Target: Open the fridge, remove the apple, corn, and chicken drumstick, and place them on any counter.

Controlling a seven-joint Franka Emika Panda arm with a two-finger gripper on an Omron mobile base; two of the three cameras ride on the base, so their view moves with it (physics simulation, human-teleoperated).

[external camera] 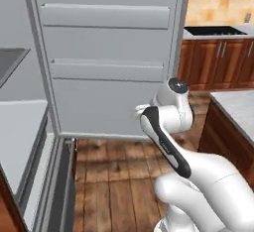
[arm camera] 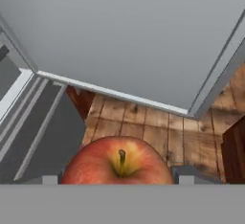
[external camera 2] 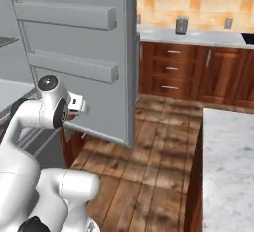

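Observation:
A red apple (arm camera: 119, 163) with a yellow patch round its stem sits between my gripper's (arm camera: 118, 180) two fingertips (arm camera: 50, 179), which are shut on its sides. The hand (external camera 2: 75, 103) hovers low in front of the inner face of the fridge's open door (external camera: 109, 67), above the wooden floor. The fridge's pale inside (external camera: 20, 127) lies to the left. At the right stands the marble counter (external camera 2: 228, 166) on its dark wooden base, also seen as the counter (external camera: 238, 108). The corn and the chicken drumstick are out of view.
The open door (external camera 2: 74, 52) with its shelf rails stands close ahead of the hand. Wall cabinets with a stove top (external camera: 213, 30) run along the back. Wooden floor (external camera 2: 149, 166) lies between the fridge and the island.

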